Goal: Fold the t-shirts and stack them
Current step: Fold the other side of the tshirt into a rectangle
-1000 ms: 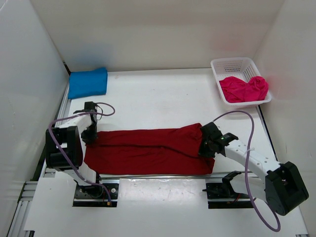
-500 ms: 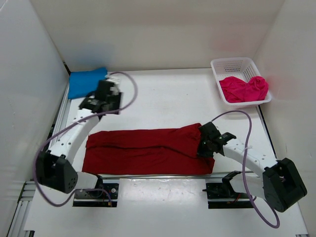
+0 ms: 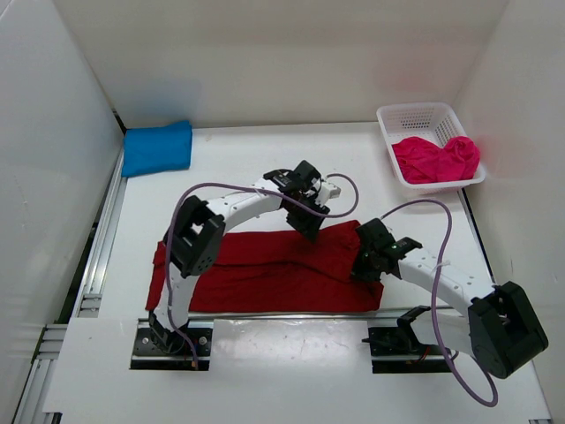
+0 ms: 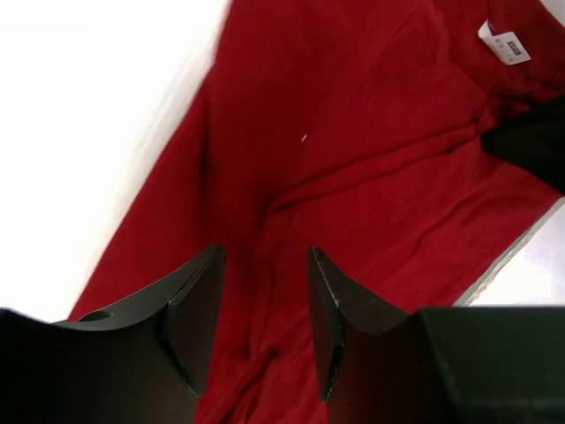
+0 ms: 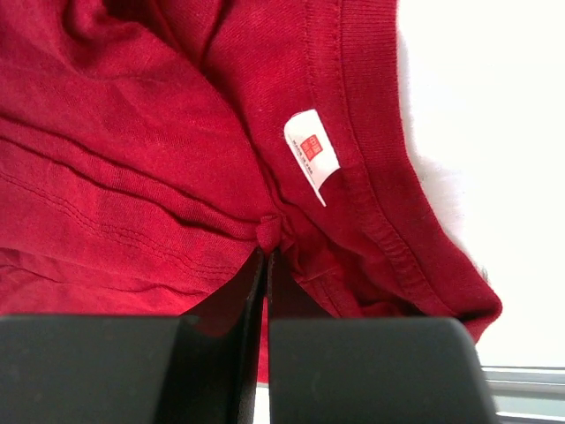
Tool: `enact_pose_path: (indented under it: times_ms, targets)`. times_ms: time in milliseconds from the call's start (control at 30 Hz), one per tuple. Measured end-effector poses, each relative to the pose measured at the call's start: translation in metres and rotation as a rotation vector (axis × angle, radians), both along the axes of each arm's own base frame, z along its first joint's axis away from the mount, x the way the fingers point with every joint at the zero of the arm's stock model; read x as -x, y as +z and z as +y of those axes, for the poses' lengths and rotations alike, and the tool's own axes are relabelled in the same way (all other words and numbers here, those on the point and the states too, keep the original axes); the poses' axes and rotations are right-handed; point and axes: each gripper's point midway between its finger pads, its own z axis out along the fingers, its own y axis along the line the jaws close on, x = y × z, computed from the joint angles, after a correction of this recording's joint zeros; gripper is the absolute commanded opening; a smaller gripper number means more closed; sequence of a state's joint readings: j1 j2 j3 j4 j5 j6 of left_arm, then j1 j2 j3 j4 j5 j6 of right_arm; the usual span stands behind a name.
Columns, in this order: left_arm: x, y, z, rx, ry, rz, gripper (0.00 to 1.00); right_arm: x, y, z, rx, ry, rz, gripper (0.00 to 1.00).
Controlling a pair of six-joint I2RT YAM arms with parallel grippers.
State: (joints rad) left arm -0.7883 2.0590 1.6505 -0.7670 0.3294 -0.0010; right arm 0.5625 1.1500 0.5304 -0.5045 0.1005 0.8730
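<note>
The dark red t-shirt point(image 3: 265, 269) lies folded lengthwise across the near table. My right gripper point(image 3: 364, 265) is shut, pinching a bunch of its cloth point(image 5: 274, 231) near the collar and white tag point(image 5: 311, 155). My left gripper point(image 3: 311, 223) is open and empty, low over the shirt's far edge right of its middle; in the left wrist view red cloth point(image 4: 353, 159) shows between its fingers. The blue t-shirt point(image 3: 157, 147) lies folded at the far left corner. The pink t-shirt point(image 3: 435, 158) sits crumpled in the basket.
A white mesh basket point(image 3: 415, 115) stands at the far right. White walls close in the table on the left, back and right. A metal rail point(image 3: 291, 315) runs along the near edge by the arm bases.
My left arm has swung from the shirt's left end, past the blue shirt, to the shirt's far edge near the right gripper. The right gripper has barely moved.
</note>
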Motion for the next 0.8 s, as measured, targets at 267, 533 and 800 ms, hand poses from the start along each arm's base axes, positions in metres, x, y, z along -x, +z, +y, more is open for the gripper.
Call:
enact_pose_path:
  times_ms: [267, 533, 800]
  targets:
    - [0.017, -0.009, -0.029, 0.022, -0.072, 0.021, 0.47, 0.000, 0.000, 0.001, -0.021, -0.025, 0.004, 0.00]
    - [0.014, -0.022, -0.037, 0.002, -0.076, -0.005, 0.48, 0.000, 0.000, 0.001, -0.029, -0.028, -0.002, 0.00]
    - [0.002, -0.039, -0.028, -0.066, -0.038, -0.045, 0.50, 0.000, 0.000, 0.001, -0.031, -0.027, -0.004, 0.00]
